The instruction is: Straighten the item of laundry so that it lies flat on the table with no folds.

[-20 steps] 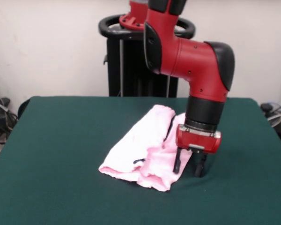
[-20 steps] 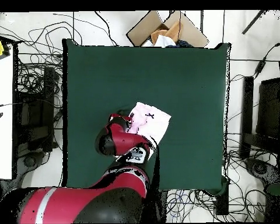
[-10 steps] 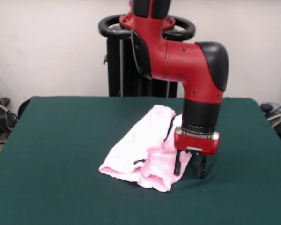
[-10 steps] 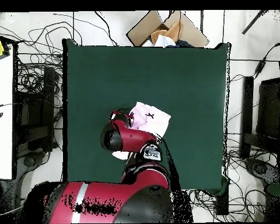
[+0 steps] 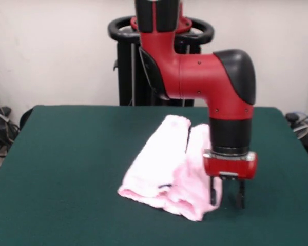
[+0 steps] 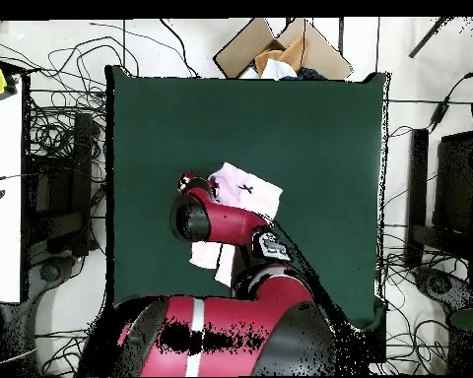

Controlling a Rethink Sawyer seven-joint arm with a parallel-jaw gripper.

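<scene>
Watching gripper (image 5: 226,193): I see its jaws spread, tips down at the pants' right edge.
Pants (image 5: 167,164): pink, rumpled, mid-table, legs pointing away.
Table (image 5: 66,174): green top.
Arm (image 5: 205,77): red, above.

1 pink pants (image 5: 167,169) lies on 1 green counter (image 5: 66,169). 1 red arm (image 5: 195,77) carries 1 gripper (image 5: 226,195) with 2 dark fingers (image 5: 212,192). Off the counter sit 1 cardboard box (image 6: 280,49) and 1 black pedestal (image 5: 143,66).
</scene>
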